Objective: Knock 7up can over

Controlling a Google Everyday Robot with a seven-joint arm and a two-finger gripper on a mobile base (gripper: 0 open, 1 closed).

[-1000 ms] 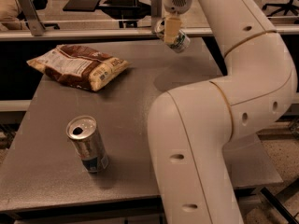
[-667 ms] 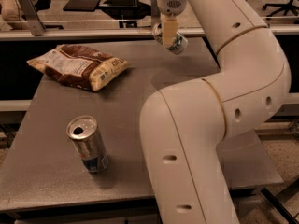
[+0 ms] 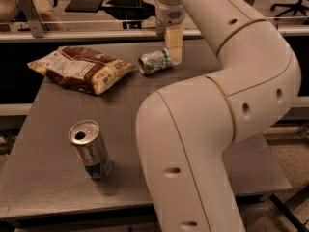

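The 7up can (image 3: 155, 61), white and green with a silver top, lies on its side near the far edge of the grey table (image 3: 48, 129), its top facing left. My gripper (image 3: 174, 50) hangs just above and to the right of the can, touching or nearly touching its bottom end. My large white arm fills the right half of the view and hides the table there.
A brown and white snack bag (image 3: 79, 69) lies at the far left of the table. A slim silver-and-blue can (image 3: 90, 149) stands upright, opened, at the near left. A rail (image 3: 72, 33) runs behind the table's far edge.
My gripper has lowered a little and opened fully near the far edge. The 7up can, held in the gripper before, now lies tipped on its side to the gripper's left.
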